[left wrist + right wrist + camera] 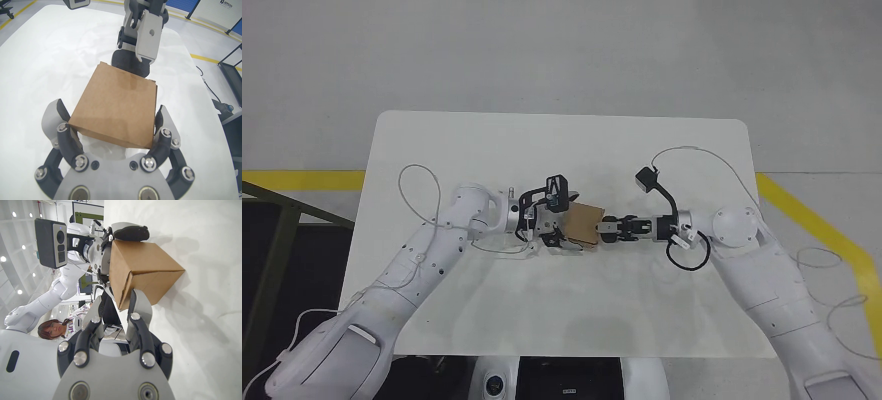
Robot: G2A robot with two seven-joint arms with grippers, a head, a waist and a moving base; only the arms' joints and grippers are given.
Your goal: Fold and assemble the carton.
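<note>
Seemingly to steady it, the left gripper (pixel 109 105) pinches the boxy brown cardboard carton (pixel 145 258) while the right gripper (pixel 116 295), partly shut, props its other end.

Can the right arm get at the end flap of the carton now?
Probably yes: the right gripper is partly shut at the flap, and the left gripper clamps the other end of the carton.

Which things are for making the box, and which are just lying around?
For the job: carton; left gripper, clamped on it; right gripper, partly shut at its edge.
Just there: white table; yellow floor line.
</note>
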